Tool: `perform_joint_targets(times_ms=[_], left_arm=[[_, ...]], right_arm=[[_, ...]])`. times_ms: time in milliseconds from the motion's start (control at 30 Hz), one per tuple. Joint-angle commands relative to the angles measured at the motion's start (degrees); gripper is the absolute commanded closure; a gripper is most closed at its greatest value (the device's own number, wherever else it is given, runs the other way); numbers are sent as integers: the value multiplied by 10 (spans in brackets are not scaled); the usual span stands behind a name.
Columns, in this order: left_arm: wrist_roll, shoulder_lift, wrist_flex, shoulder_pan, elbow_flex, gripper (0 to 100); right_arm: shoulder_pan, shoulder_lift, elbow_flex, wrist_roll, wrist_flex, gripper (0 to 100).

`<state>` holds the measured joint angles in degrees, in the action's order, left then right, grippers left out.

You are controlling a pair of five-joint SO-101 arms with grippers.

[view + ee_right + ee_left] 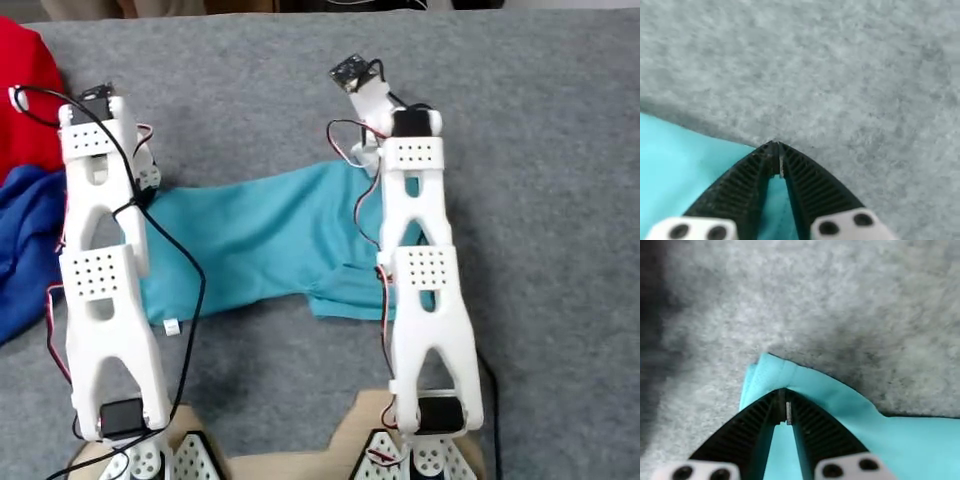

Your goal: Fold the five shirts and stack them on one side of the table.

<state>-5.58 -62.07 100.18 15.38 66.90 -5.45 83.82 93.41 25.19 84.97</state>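
A teal shirt (265, 240) lies partly folded across the grey table between my two arms. My left gripper (781, 407) is shut on the teal shirt (840, 405) at a folded corner near its far left edge. My right gripper (775, 160) is shut on the teal shirt (685, 165) at its far right edge, the fingertips meeting right at the cloth's border. In the high view the left arm (100, 220) covers the shirt's left end and the right arm (420, 250) covers its right end.
A red shirt (25, 95) and a blue shirt (25, 245) lie bunched at the table's left edge. Grey felt (550, 200) stretches to the right and behind the arms. Cables hang along both arms.
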Motion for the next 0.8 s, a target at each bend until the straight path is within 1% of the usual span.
perform_joint_targets(times_ms=[0, 267, 400, 567, 633, 767], left_arm=[[-6, 1, 5, 18, 25, 980], [-6, 0, 5, 29, 30, 980], [-6, 6, 5, 28, 33, 980], [-7, 14, 6, 11, 95, 980], [-7, 37, 6, -1, 111, 980], [-6, 108, 6, -25, 76, 980]], right_arm=[[16, -4, 5, 40, -7, 993], [40, -7, 3, 47, -7, 993], [40, -36, 4, 47, -7, 993], [10, -126, 22, 48, 13, 987], [-4, -170, 21, 48, 38, 957], [-22, -233, 22, 48, 83, 911]])
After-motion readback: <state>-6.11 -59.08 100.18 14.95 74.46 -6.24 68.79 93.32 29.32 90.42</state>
